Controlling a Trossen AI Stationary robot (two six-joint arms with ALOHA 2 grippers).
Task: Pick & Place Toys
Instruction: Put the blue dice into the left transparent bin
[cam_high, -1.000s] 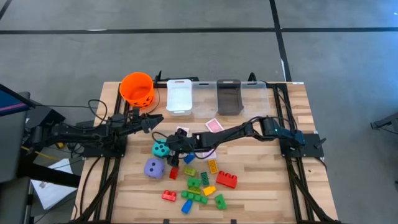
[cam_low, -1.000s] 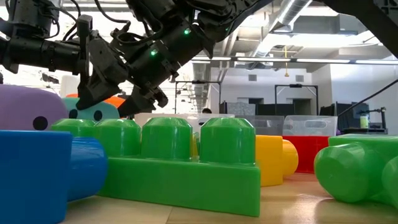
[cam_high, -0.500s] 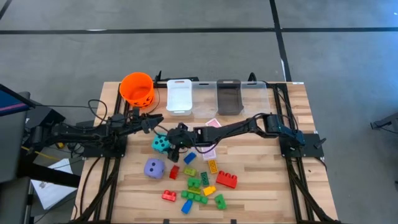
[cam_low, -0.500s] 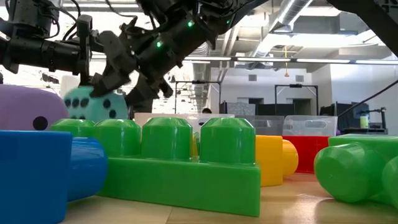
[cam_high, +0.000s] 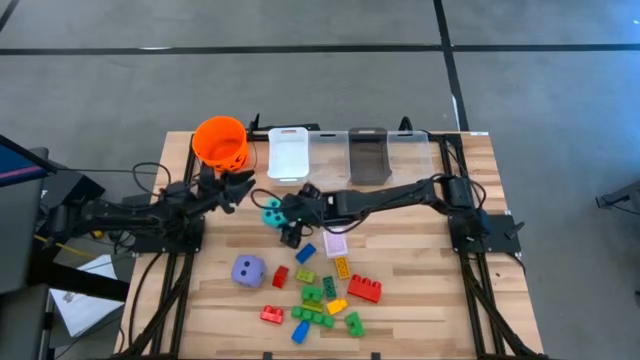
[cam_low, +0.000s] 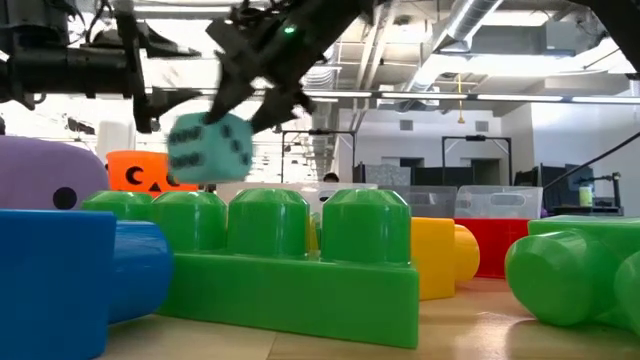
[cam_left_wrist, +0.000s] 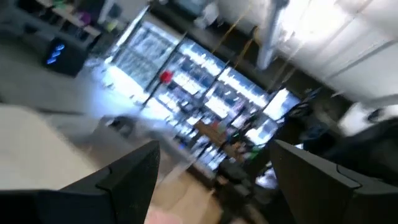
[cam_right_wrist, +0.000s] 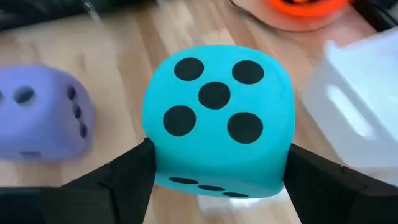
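Carrying the teal die (cam_high: 272, 212), your right pincer (cam_high: 280, 216) grips it between both fingers, raised off the worktop (cam_high: 420, 290) just left of centre in the overhead frame. You are mid-transport, I judge. The orange bucket (cam_high: 220, 141) sits at upper left, the white bin (cam_high: 288, 155) just above the die. Your left pincer (cam_high: 238, 184) waits below the bucket with its fingers spread and nothing between them. Next you need to pick a container, centre the die over it and let go. The purple die (cam_high: 248, 270) and the bricks (cam_high: 320, 295) lie lower down.
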